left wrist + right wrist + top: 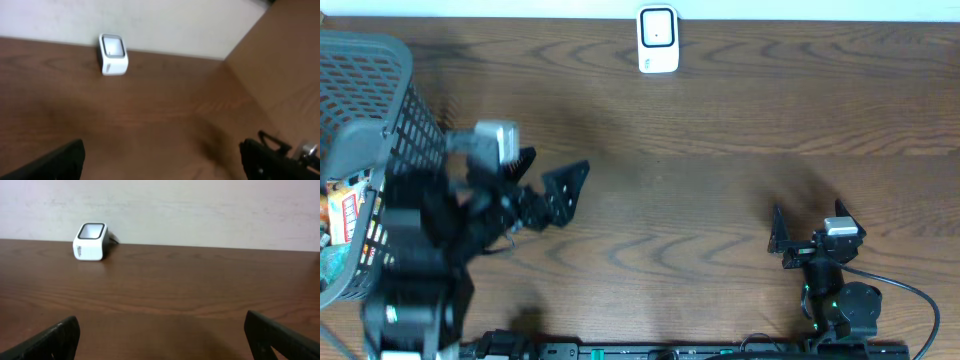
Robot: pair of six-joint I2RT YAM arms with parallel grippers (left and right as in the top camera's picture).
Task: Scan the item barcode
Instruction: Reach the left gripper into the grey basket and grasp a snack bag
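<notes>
We find no legible text, brand, number or sign in any view. The white scanner [658, 40] at the far edge of the surface [720, 180] shows a blank face and a small grey mark on its side, too small to read. The packets [342, 212] in the grey basket [380, 90] carry red and orange print, blurred beyond reading.

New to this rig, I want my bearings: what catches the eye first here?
The small white scanner stands alone at the far edge of the table. A dark mesh basket holding packaged items sits at the left, with the left arm's open end effector beside it, empty.
</notes>
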